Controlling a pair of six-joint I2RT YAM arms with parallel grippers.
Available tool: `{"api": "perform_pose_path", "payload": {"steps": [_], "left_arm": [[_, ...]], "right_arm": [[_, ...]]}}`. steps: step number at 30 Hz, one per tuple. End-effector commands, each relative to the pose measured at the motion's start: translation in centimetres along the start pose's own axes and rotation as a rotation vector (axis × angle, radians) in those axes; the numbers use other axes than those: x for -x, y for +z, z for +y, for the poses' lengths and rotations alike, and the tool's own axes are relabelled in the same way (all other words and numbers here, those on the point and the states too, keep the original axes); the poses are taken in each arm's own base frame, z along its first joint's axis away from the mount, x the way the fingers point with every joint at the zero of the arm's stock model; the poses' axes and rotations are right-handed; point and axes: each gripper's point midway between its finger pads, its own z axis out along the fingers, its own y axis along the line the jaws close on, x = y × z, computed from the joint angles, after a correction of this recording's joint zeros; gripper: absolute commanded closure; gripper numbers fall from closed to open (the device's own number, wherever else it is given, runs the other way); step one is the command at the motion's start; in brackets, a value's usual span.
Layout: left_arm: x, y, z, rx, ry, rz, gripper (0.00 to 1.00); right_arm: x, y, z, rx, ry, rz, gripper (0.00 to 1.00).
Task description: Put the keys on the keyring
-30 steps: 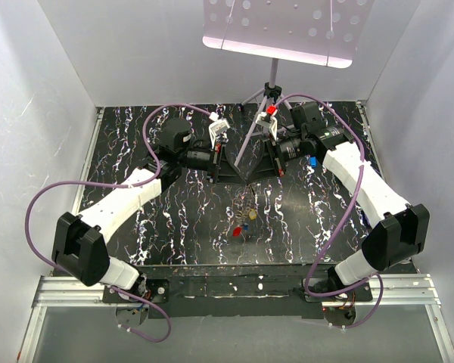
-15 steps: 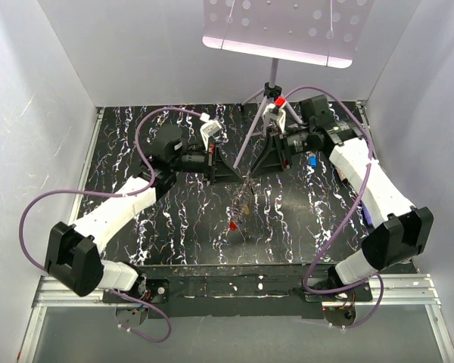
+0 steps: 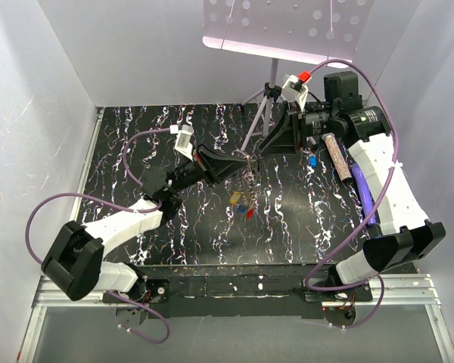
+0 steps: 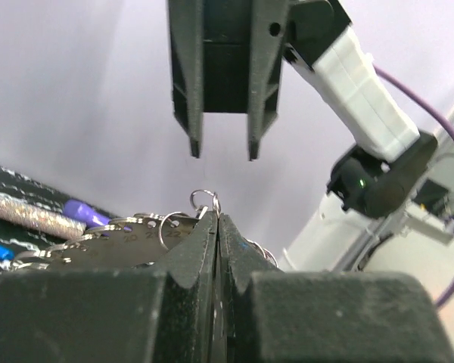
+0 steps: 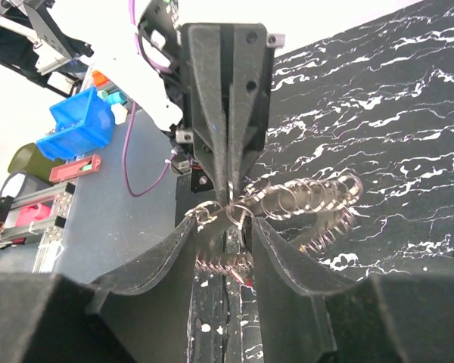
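Observation:
My left gripper [image 3: 239, 159] is shut on the keyring [image 3: 247, 171], a coiled metal strand held above the table. The keys hang below it, among them one with a yellow head [image 3: 234, 198] and one with a red head [image 3: 250, 213]. In the left wrist view the jaws [image 4: 218, 218] pinch together with small rings [image 4: 203, 200] poking out above them. My right gripper [image 3: 264, 149] is open, just up and right of the left one. In the right wrist view its fingertips [image 5: 223, 219] flank the small rings without closing, and the coil [image 5: 310, 198] trails right.
A tripod stand [image 3: 268, 91] carrying a white perforated panel [image 3: 280, 26] stands at the back centre. A small blue piece [image 3: 312, 160] and a glittery tube [image 3: 334, 151] lie at the right of the black marbled table [image 3: 136, 144]. White walls close three sides.
The right gripper has backed away up and to the right. The left gripper has risen with the keyring, and the keys have swung with it.

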Motion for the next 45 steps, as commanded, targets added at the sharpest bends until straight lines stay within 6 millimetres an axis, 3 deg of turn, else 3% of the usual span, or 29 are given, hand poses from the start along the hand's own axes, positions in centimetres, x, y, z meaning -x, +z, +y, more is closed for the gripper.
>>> {"api": "perform_pose_path", "payload": {"steps": [1, 6, 15, 28, 37, 45], "left_arm": [[6.5, 0.8, -2.5, -0.055, 0.052, -0.397, 1.0], [6.0, 1.6, -2.0, -0.053, 0.008, -0.411, 1.0], [5.3, 1.9, -2.5, -0.08, 0.025, -0.36, 1.0], [5.1, 2.4, -3.2, -0.118, 0.041, -0.323, 1.0], [5.2, 2.3, -3.3, -0.111, 0.059, -0.318, 1.0], [5.3, 2.2, -3.2, -0.084, 0.091, -0.309, 1.0]], "right_arm": [[2.2, 0.0, 0.1, -0.015, -0.04, -0.021, 0.57], [3.0, -0.1, -1.2, -0.078, -0.054, -0.021, 0.58], [1.2, -0.5, -3.1, -0.111, 0.004, -0.008, 0.56], [0.0, 0.1, -2.5, -0.008, 0.079, -0.02, 0.58], [0.0, 0.1, -0.6, 0.075, 0.076, -0.036, 0.78], [-0.3, 0.0, -0.1, 0.083, 0.079, -0.038, 0.96]]}}
